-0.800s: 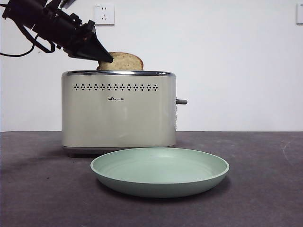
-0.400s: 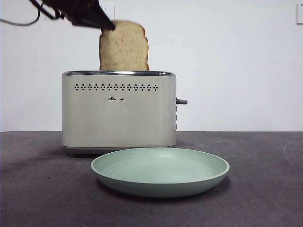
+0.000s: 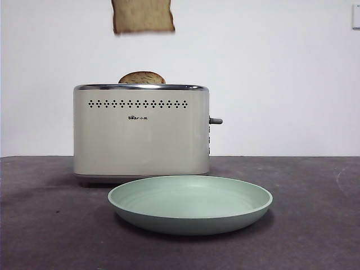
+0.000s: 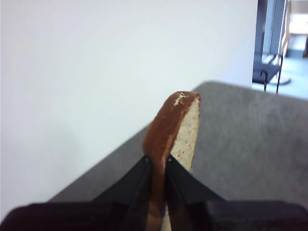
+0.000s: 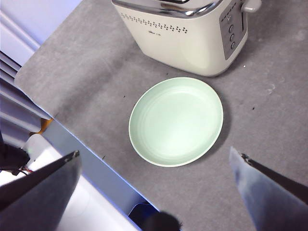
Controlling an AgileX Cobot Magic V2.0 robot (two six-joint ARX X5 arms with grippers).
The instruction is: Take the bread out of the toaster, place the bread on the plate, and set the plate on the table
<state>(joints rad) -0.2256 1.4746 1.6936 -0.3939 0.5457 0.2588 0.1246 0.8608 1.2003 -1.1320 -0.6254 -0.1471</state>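
The bread (image 3: 142,16) hangs high above the cream toaster (image 3: 140,132), at the top edge of the front view, clear of the slot. The gripper holding it is above that view's edge. In the left wrist view my left gripper (image 4: 156,163) is shut on the crust edge of the bread (image 4: 179,126). A round-topped speckled slice (image 3: 142,77) still sticks out of the toaster. The mint green plate (image 3: 190,203) lies on the table (image 3: 315,225) in front of the toaster. My right gripper (image 5: 154,153) is open and empty, high above the plate (image 5: 176,120) and the toaster (image 5: 192,33).
The toaster's side lever (image 3: 216,120) points right. A white wall stands behind the table. In the right wrist view the table's edge (image 5: 72,139) runs close to the plate, with a drop beyond it.
The bread has been lifted straight up out of the toaster. The gripper holding it has risen out of the front view. The speckled slice behind it now shows.
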